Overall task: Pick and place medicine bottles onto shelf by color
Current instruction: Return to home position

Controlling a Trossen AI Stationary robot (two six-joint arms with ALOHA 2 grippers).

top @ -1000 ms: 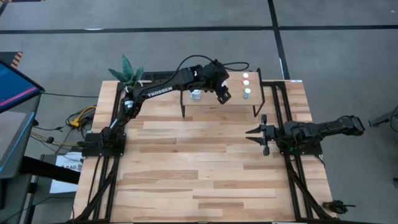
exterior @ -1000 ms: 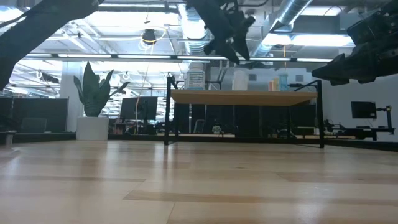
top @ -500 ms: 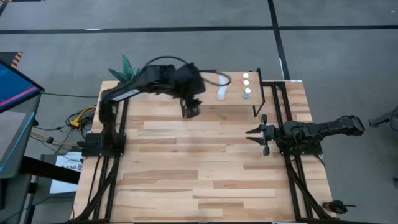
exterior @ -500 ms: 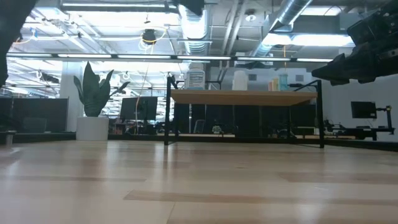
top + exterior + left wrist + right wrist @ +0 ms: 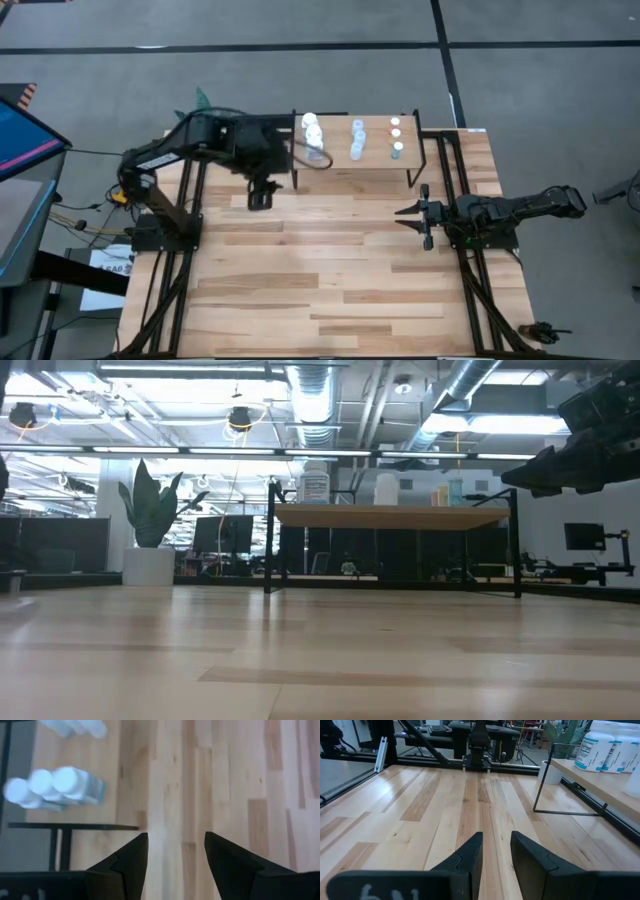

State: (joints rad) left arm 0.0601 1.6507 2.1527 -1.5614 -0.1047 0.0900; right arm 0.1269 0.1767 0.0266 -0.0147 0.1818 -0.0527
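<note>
The shelf stands at the table's far side on thin black legs. On it stand three white bottles at its left, three pale translucent bottles in the middle, and three small coloured bottles at its right. They also show in the low view. My left gripper is open and empty over the bare table, just left of and nearer than the shelf. In the left wrist view the white bottles show beside it. My right gripper is open and empty at the table's right.
A potted plant stands at the table's far left corner, mostly hidden under the left arm in the high view. The shelf's black legs stand close to my left gripper. Bare plank tabletop lies between the arms and toward the near edge.
My left gripper has drawn back from above the shelf's middle toward the table's left and near side, and now hangs over the table beside the shelf's left front leg. The bottles on the shelf have stayed upright in their rows.
</note>
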